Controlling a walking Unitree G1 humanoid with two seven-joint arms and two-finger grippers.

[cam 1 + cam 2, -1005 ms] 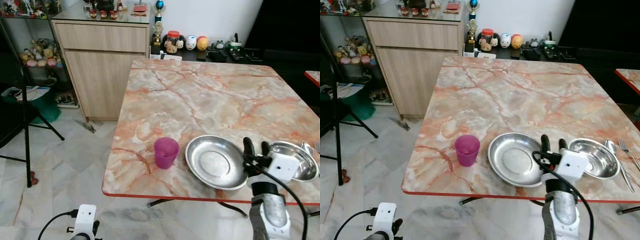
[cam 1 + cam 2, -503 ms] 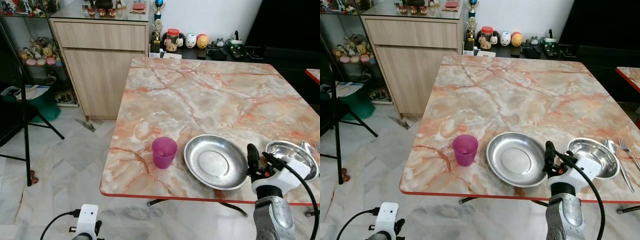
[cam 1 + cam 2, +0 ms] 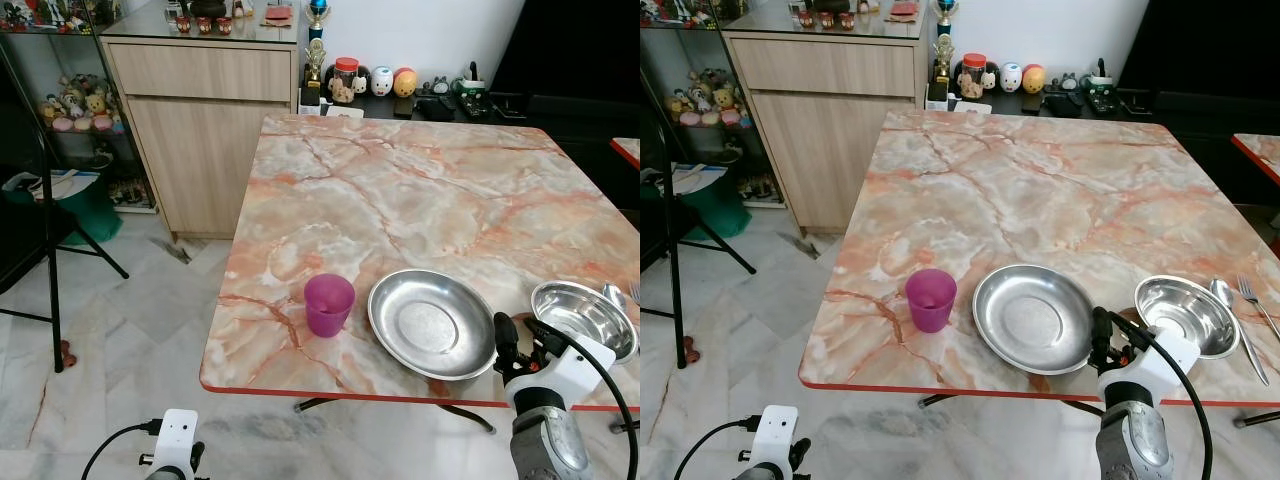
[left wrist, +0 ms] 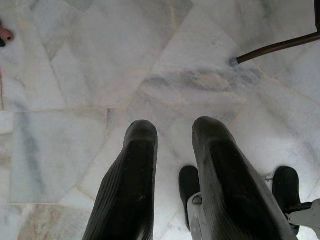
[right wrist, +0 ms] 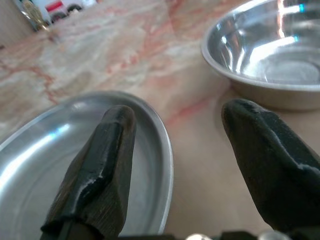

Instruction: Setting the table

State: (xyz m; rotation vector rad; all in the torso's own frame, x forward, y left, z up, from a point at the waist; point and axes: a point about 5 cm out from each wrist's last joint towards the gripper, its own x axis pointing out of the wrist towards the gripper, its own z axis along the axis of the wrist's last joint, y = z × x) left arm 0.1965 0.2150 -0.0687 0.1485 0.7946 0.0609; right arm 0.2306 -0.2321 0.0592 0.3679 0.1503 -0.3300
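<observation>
Retreating from the bowl toward the table's near edge, the right gripper hangs spread and empty beside the plate; it should straddle the plate's rim squarely before closing

No writing, label, brand or number can be read anywhere here.

Right arm is silver with a white wrist block, looping black cable and ribbed black-fingered right claw.
</observation>
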